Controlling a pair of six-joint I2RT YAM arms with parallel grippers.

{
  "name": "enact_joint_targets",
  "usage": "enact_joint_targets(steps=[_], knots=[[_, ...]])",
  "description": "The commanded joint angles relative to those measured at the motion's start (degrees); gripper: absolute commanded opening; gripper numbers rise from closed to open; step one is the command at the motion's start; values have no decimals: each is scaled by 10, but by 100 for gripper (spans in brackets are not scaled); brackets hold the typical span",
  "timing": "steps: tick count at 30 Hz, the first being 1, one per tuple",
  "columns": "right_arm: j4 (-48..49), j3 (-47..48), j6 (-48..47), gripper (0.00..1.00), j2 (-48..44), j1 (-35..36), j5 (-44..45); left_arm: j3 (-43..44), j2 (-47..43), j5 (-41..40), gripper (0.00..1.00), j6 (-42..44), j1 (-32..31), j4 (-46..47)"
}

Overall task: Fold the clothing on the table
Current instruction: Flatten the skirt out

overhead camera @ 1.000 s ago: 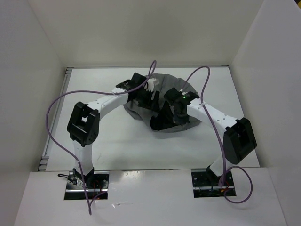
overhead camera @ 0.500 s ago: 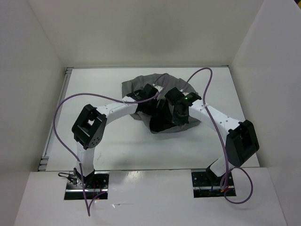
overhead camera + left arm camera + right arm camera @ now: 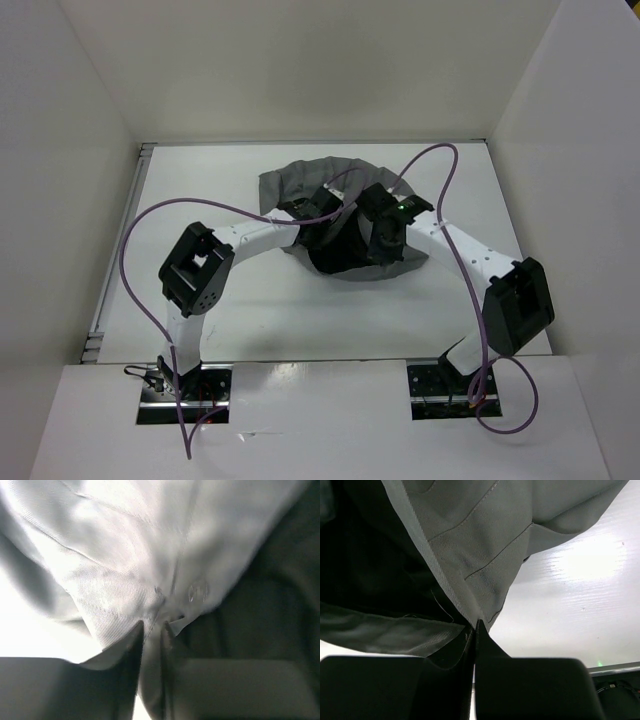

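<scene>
Here both jaws pinch the clothing (image 3: 288,185) — bunched.

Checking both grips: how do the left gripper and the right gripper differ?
The left gripper has jaws slightly apart around bunched clothing; the right gripper has jaws meeting on a thin edge. The left bites inside the fabric, the right at its border. Both hold it.

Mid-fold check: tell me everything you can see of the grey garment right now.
The clothing is one dark grey woven garment with stitched lengthwise seams. It lies crumpled in a heap, not flat, around the middle of the white table. What looks like a small button shows in the left wrist view. The left gripper pinches a fold just below it, and the right gripper is shut on a stitched edge. The fabric bunches up between them.
</scene>
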Motion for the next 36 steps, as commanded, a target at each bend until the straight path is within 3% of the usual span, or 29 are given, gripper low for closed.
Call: enact_joint_targets(steps=[1, 3, 8, 11, 14, 19, 27, 29, 30, 34, 36], knots=[[17, -3, -3, 0, -23, -5, 2, 14, -3, -133, 16, 13, 1, -28], [17, -3, -8, 0, -23, -11, 2, 14, 3, -188, 0, 4, 1, -43], [17, 2, -20, 0, -23, -21, 2, 20, -13, -326, 0, -71, 9, -87], [17, 2, -25, 0, -23, -26, 2, 20, -29, -332, 8, -117, 35, -110], [17, -3, -25, 0, -23, -32, 7, 7, -51, -327, 10, -136, 61, -117], [17, -8, -31, 0, -18, -38, 7, -14, -122, -262, 15, -123, 83, -109], [28, -8, -31, 0, -12, -38, 2, -32, -246, -28, 17, -43, 110, -43], [34, -8, -36, 0, -12, -38, -5, -37, -247, 22, 25, -6, 110, -31], [34, -8, -36, 0, -6, -38, -5, -37, -232, 65, 44, 26, 110, -31], [34, -3, -36, 0, -6, -38, -10, -23, -179, 78, 83, 53, 79, -31], [34, -3, -36, 0, -6, -38, -16, -23, -157, 78, 88, 40, 79, -14]])
